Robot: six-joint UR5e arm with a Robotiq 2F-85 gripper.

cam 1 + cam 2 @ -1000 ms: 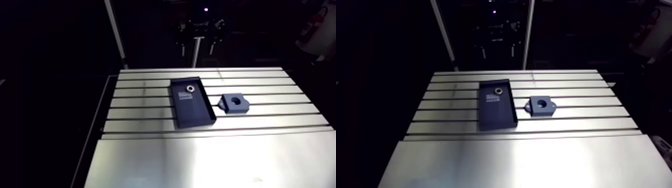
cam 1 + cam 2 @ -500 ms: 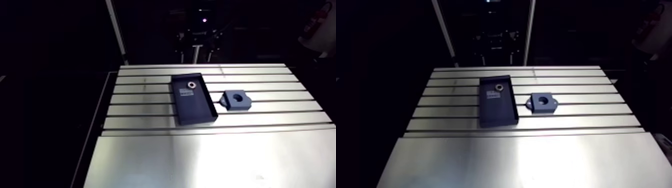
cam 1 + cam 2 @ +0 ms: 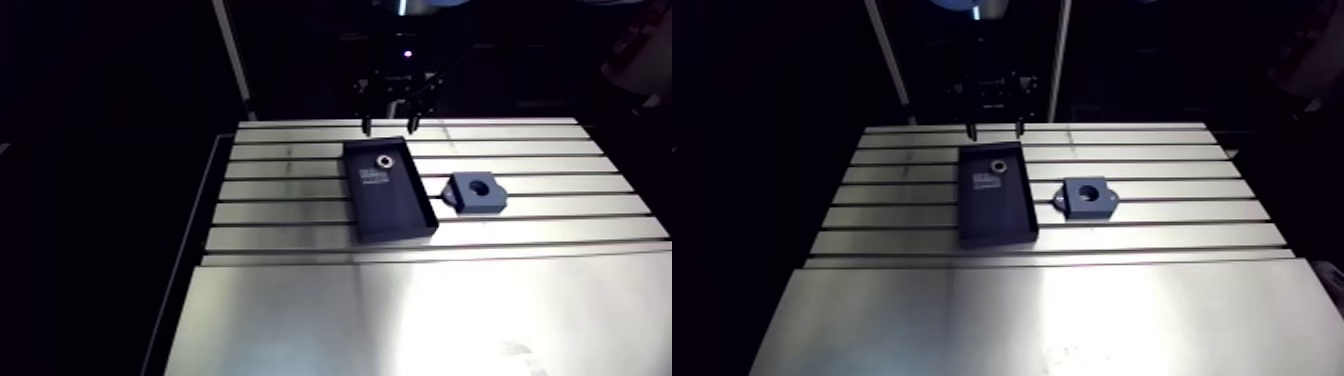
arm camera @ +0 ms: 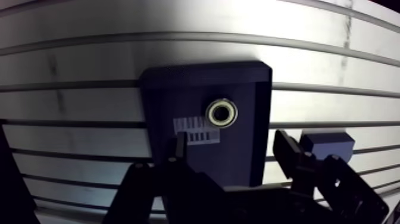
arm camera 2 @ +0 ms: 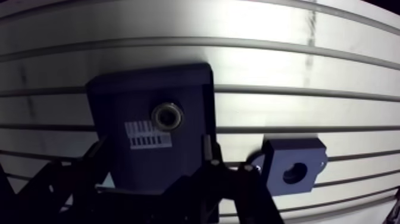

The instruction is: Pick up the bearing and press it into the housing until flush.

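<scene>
slotted aluminium table (image 3: 400,300): bright metal, long parallel grooves across the far half, a smooth plain sheet on the near half.

resting on the grooved part, a dark blue shallow rectangular tray (image 3: 395,210) with low walls all round, its long side crossing the grooves.

above the tray's far end, a black two-fingered robotiq gripper (image 3: 389,127), hanging clear of the table in the arm view. jaws spread wide, gripping nothing. in the wrist view, one finger (image 4: 177,156) over the tray floor, the other over the tray wall on the housing side.

near the tray's long wall but apart from it, on the same grooves: a dark blue blocky housing (image 3: 491,201) with small ears at its sides, lying flat. round bore facing up, empty.

stuck on the tray floor, a white rectangular sticker label (image 4: 196,131) printed with two rows of dark barcode-like bars. print too small to read; no brand or words legible anywhere.

smallest: a silver ring-shaped metal bearing (image 4: 232,111), lying flat on the tray floor near the far end, just beside the label's corner. ahead of the gripper, roughly in line with the gap between the fingers, touched by neither. not yet picked up, well apart from the housing.
</scene>
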